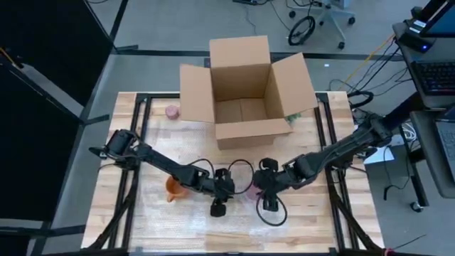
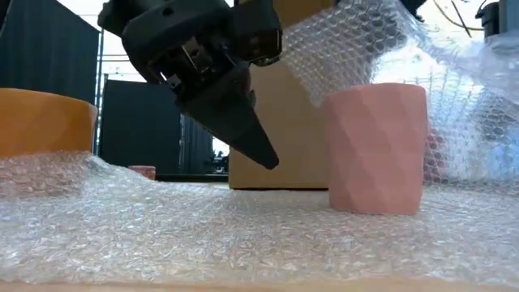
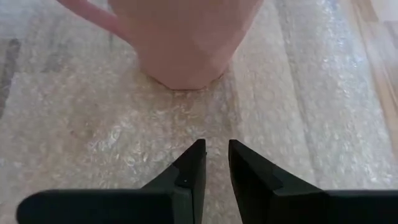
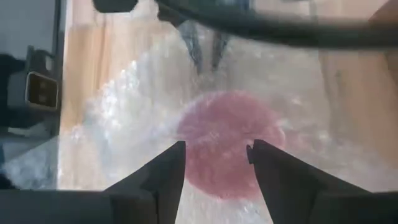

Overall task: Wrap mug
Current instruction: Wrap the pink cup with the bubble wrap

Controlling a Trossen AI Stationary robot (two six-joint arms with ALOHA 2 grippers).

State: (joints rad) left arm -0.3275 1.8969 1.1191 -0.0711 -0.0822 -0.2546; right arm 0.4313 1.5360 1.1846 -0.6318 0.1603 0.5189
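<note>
Low view, pink mug [image 2: 377,146] upright on bubble wrap [image 2: 203,235], left gripper [image 2: 263,154] just beside the mug, fingers nearly closed on nothing, right gripper [image 4: 214,163] above the mug, fingers spread, wrap draped over the mug.

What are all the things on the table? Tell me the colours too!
Faceted pink mug: one, pink, upright on the wrap, table middle.
Orange cup: one, orange, left of the pink mug.
Clear bubble wrap sheet: one, clear, spread under both, one edge lifted over the pink mug.
Open cardboard box: one, brown, table's far side.
Small pink object: one, left of box.
Left hand: nearly shut, empty, facing the mug.
Right hand: open, above the mug.
</note>
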